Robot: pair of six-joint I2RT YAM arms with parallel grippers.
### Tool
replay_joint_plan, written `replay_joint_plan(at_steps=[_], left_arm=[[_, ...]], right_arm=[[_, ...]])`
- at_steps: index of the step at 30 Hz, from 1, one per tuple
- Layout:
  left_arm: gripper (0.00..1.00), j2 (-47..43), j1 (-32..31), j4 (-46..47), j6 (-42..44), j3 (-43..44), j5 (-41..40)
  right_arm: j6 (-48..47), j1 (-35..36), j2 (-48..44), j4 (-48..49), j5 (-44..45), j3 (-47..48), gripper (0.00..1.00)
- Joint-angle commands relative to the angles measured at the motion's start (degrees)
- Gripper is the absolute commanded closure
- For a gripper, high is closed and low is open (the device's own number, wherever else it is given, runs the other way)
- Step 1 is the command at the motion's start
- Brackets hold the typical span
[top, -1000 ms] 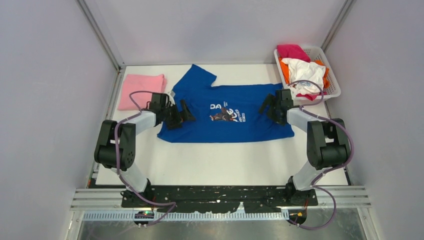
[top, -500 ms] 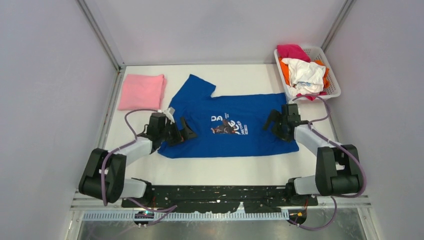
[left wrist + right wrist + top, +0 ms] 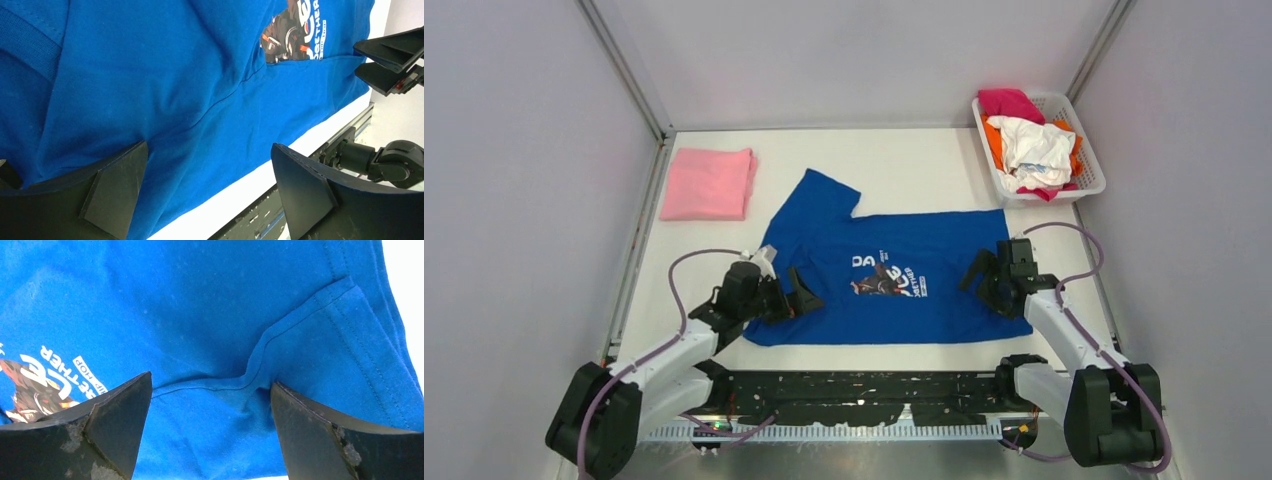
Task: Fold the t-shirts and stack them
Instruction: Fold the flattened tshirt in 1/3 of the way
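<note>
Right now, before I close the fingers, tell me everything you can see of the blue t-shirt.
The blue t-shirt looks like soft royal-blue cotton. It lies print-up on the white table, collar end to the left, hem to the right, one short sleeve pointing to the far side. Its dark chest print has white lettering. It is spread but wrinkled, with a crease between the open fingers of the left gripper and a tucked hem fold at the open right gripper.

There were one blue t-shirt (image 3: 894,285), one pink t-shirt (image 3: 708,183), and one basket (image 3: 1092,165) showing three more: magenta tee (image 3: 1009,102), orange tee (image 3: 994,142), white tee (image 3: 1034,148).
</note>
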Motion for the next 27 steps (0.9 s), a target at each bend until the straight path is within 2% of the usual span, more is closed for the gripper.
replay_joint_plan(at_steps=[1, 10, 15, 27], left_arm=[[0.0, -4.5, -1.6, -12.9, -4.2, -6.6, -1.4], [0.0, -16.1, -2.6, -18.2, -5.1, -8.9, -2.7], [0.01, -16.6, -2.6, -23.7, -1.6, -6.4, -4.5], [0.0, -21.3, -2.6, -25.7, -2.4, -6.3, -4.2]], right_arm=[[2.4, -0.1, -1.9, -5.5, 0.6, -2.5, 0.05], [1.9, -0.1, -8.7, -11.2, 2.8, -3.4, 0.04], [0.4, -0.1, -9.9, -9.9, 4.2, -2.4, 0.05], [-3.3, -0.2, -11.9, -6.9, 3.7, 0.0, 0.05]])
